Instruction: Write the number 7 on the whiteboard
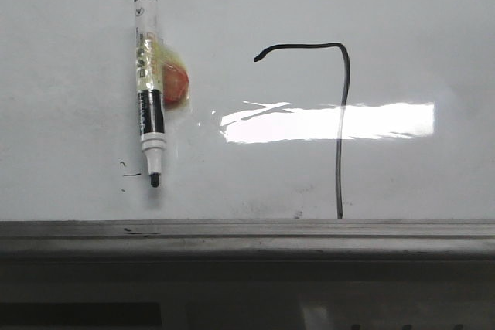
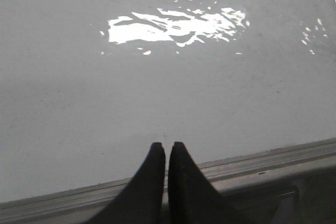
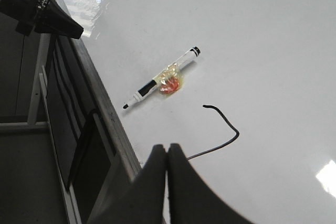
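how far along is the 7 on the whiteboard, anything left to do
Done: the thin black marker-line 7 stands complete on the glossy white whiteboard, hooked top stroke and long stem reaching nearly to the grey metal ledge. The uncapped black-and-white marker, with orange-yellow tape on its barrel, lies on the board, not held. In hand: nothing; left gripper and right gripper are both shut and empty. Left: apparently nothing.

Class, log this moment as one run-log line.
number 7: drawn | marker: lying uncapped on whiteboard | left gripper: shut, empty | right gripper: shut, empty
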`<state>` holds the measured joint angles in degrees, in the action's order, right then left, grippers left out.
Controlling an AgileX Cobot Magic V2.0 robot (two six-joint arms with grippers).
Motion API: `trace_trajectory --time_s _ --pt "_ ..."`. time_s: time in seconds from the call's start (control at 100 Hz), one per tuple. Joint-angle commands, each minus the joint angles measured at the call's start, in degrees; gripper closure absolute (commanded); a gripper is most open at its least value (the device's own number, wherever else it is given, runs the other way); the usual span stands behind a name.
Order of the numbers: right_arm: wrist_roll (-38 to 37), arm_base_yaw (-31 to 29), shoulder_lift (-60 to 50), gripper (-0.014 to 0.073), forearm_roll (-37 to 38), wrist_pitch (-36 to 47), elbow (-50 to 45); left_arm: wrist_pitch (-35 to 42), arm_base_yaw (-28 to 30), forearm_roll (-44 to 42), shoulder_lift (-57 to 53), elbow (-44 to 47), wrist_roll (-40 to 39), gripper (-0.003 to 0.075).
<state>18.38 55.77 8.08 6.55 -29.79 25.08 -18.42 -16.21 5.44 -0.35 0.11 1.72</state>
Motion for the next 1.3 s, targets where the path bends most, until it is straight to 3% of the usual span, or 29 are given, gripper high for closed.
trace_trajectory --time_s 0.0,0.46,0.58,0.75,0.94,1.09,1.29 --pt "0.14 -0.30 0.61 0.0629 0.93 4.29 1.32 3.86 0.27 0.27 -1.53 1.28 -0.65 0.0741" --pt "0.14 -0.44 0.61 0.0629 0.93 4.29 0.25 3.86 0.27 0.27 -1.53 1.28 -0.65 0.0741" --pt "0.14 -4.05 0.53 0.0629 0.03 4.29 -2.19 3.86 0.27 0.27 -1.53 1.28 -0.65 0.0741" --pt "-0.06 -16.49 0.32 0.0629 -1.08 9.77 -6.89 3.86 0.27 0.27 -1.53 1.28 -0.65 0.0741" --pt "-12.75 -34.83 -1.80 0.0629 -1.21 23.88 -17.17 3.86 0.27 0.27 -1.53 1.28 -0.65 0.0741" --pt "-13.85 -47.39 -3.99 0.0629 -1.69 34.63 -26.79 3.86 0.27 0.27 -1.53 1.28 -0.65 0.0741" --pt "-13.85 -56.65 -9.21 0.0629 -1.69 17.59 -26.62 3.86 0.27 0.27 -1.53 1.28 -0.65 0.0741"
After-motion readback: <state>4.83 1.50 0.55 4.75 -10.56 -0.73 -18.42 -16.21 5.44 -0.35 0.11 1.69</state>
